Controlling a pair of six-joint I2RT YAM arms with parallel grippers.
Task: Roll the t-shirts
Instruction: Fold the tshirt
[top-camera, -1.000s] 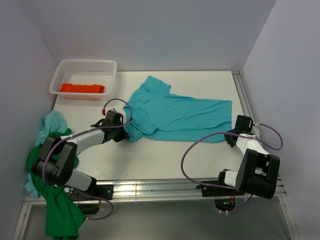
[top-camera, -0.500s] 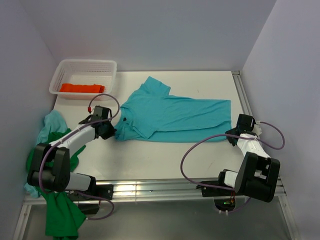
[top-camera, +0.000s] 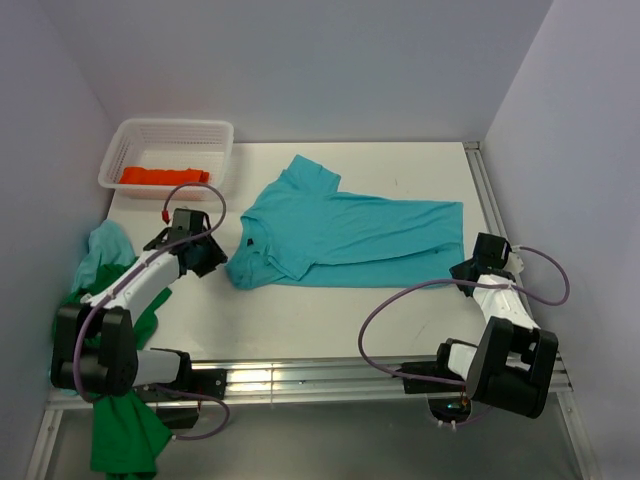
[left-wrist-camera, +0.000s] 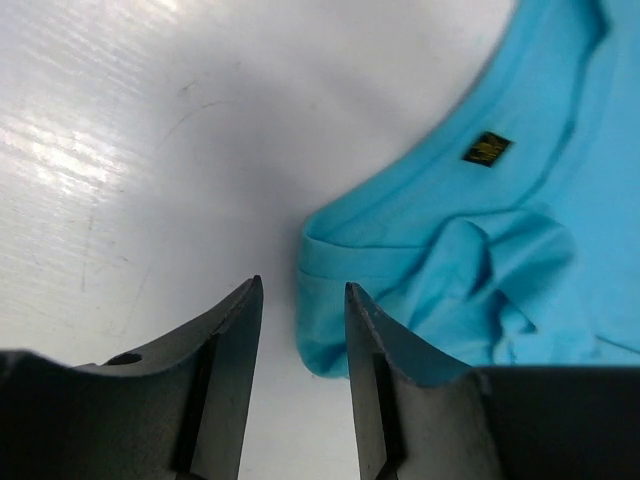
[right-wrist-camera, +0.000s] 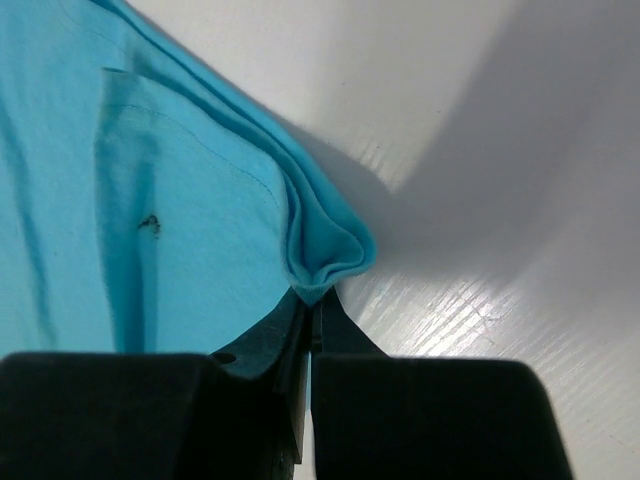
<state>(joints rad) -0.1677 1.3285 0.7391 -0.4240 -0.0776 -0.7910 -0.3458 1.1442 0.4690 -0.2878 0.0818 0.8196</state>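
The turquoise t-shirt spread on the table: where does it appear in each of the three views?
Top external: the turquoise t-shirt lies spread across the middle of the table.
Left wrist: upper right, its collar end just beyond the open left gripper.
Right wrist: left half, one corner pinched in the right gripper.
Shared landmark: the white table under it.

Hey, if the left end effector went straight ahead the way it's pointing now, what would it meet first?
Probably the bunched collar end of the turquoise t-shirt, which lies just ahead of the open left end effector, slightly off to one side. Depth is hard to judge, so it might skim the edge.
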